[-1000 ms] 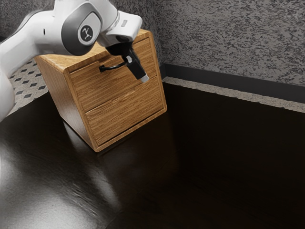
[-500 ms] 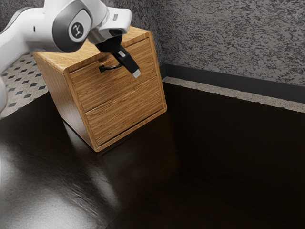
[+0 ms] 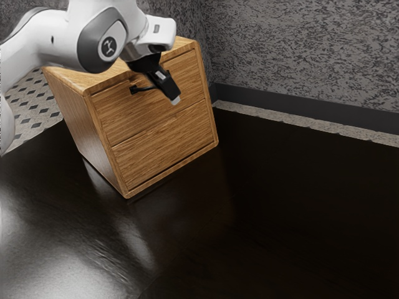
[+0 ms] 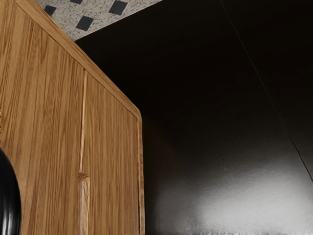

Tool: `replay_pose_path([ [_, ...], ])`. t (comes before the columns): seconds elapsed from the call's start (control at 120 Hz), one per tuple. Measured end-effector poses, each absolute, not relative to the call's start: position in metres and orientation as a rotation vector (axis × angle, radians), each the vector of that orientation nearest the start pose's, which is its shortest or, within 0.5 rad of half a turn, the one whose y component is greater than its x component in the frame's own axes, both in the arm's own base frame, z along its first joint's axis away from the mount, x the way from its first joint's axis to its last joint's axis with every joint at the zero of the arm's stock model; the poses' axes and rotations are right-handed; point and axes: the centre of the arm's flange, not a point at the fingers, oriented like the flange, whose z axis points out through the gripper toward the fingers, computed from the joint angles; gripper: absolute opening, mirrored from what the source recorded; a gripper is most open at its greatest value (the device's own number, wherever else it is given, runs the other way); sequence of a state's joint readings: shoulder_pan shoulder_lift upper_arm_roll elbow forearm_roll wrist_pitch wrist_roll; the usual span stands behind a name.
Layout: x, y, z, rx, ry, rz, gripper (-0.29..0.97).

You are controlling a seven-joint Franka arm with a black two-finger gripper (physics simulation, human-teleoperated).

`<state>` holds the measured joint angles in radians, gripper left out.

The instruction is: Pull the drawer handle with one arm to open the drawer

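Observation:
A wooden cabinet with two drawers stands on the dark floor at the exterior view's left. Its top drawer carries a thin black handle, and its front looks level with the lower drawer. My gripper slants down across the handle's right end, right against the top drawer's front. The white arm reaches in over the cabinet's top. Close under my hand in the wrist view are the cabinet front and a black rounded shape.
A glossy dark floor spreads out in front of and to the right of the cabinet. A rough grey wall with a dark baseboard runs behind it. Patterned tiles lie left of the cabinet.
My gripper has shifted a little toward the exterior view's left along the handle, rising and then dipping slightly. The drawer front has not visibly moved.

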<state>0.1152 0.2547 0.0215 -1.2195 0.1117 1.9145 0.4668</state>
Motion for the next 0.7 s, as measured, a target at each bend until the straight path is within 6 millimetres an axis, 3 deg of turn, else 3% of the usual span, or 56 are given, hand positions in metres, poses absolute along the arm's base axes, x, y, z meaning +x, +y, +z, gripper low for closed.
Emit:
replay_pose_path([
  [0.233,0.652,0.098,0.679,-2.743,0.461,-0.516,0.68],
  [0.458,0.661,0.100,0.655,-2.760,0.444,-0.466,0.68],
  [0.7,0.659,0.098,0.663,-2.756,0.425,-0.486,0.68],
])
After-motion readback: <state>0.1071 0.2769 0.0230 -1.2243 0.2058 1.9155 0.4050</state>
